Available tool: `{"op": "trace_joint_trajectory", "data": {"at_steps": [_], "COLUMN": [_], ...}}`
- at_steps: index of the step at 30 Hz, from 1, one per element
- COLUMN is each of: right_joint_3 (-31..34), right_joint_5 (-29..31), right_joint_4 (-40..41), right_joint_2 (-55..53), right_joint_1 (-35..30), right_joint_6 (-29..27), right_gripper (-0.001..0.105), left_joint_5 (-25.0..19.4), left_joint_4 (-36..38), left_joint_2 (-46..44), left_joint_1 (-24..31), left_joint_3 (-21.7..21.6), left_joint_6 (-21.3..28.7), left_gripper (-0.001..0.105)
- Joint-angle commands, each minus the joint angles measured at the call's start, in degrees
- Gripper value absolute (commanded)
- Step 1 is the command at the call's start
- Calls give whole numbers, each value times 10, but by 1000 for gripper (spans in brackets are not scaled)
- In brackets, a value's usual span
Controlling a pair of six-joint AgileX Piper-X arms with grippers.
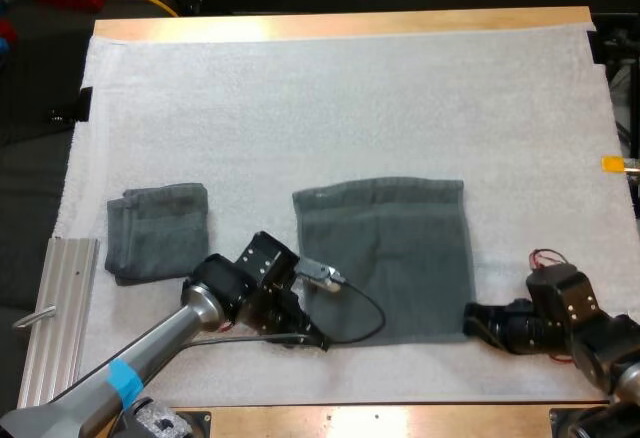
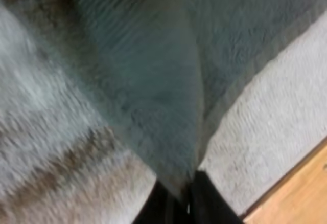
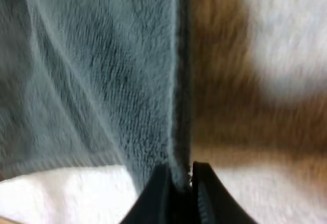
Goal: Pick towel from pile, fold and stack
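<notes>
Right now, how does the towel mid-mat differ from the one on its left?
The spread towel lies flat and wide; the folded towel is a small layered bundle. The left gripper and right gripper pinch the spread towel's near corners; the folded towel lies untouched. Both are dark grey-green.
</notes>
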Motion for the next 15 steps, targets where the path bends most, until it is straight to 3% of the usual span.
{"op": "trace_joint_trajectory", "data": {"at_steps": [1,5,9,15], "right_joint_3": [-6,-6,-6,-6], "right_joint_5": [7,27,25,29], "right_joint_4": [15,29,-7,-89], "right_joint_2": [-8,-35,-45,-42], "right_joint_1": [7,27,27,27], "right_joint_6": [1,26,82,190], "right_gripper": [1,1,1,1], "left_joint_5": [0,18,111,136], "left_joint_4": [15,12,-17,-56], "left_joint_2": [-5,-5,-5,-3], "left_joint_1": [-3,6,42,119], "left_joint_3": [0,0,0,0], "left_joint_6": [-5,-5,-9,-30], "left_gripper": [0,0,0,0]}}
